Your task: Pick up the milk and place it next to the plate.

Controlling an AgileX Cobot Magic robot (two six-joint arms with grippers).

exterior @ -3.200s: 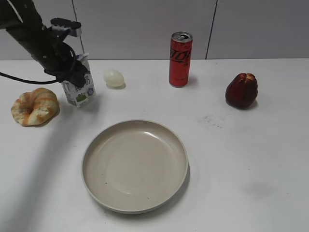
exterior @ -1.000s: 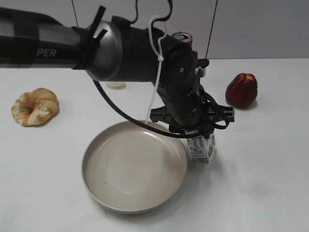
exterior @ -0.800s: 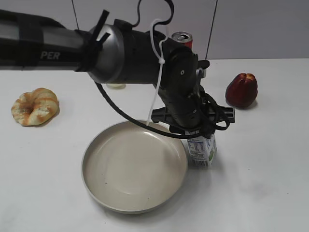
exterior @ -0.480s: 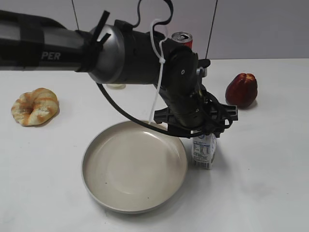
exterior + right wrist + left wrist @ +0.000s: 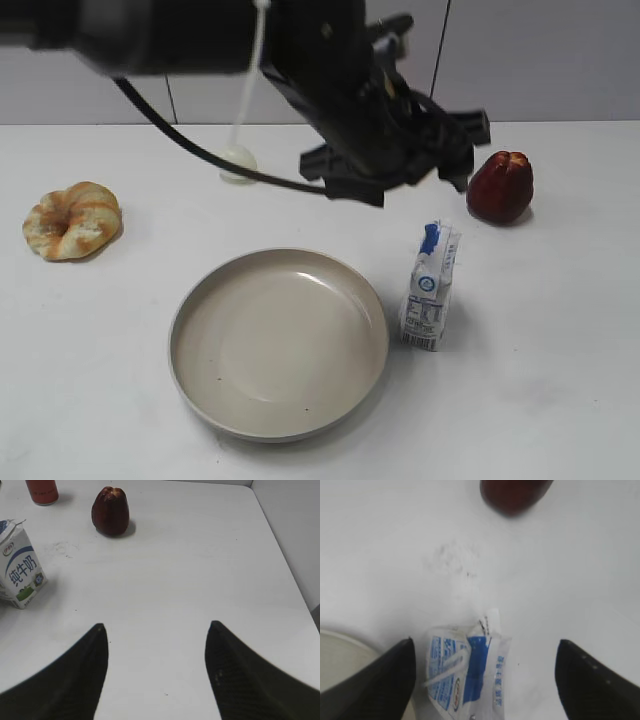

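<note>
The milk [image 5: 430, 285], a small white carton with a blue top, stands upright on the table just right of the plate [image 5: 280, 430], a wide beige dish. My left gripper [image 5: 415, 180] is open and empty, raised well above the carton. In the left wrist view its two dark fingers [image 5: 485, 647] are spread wide with the milk [image 5: 465, 672] below them, clear of both, and the plate rim [image 5: 340, 652] shows at lower left. My right gripper [image 5: 157, 627] is open and empty over bare table, with the milk [image 5: 20, 570] at its far left.
A dark red fruit [image 5: 500, 187] sits at the back right and also shows in the right wrist view [image 5: 110, 511]. A bread ring [image 5: 72, 220] lies at the left and a pale egg [image 5: 237, 160] at the back. The red can [image 5: 42, 490] is hidden behind my left arm in the exterior view.
My left gripper brought the milk from the back left to the plate's right side, let go of it and rose. The carton now stands free.
</note>
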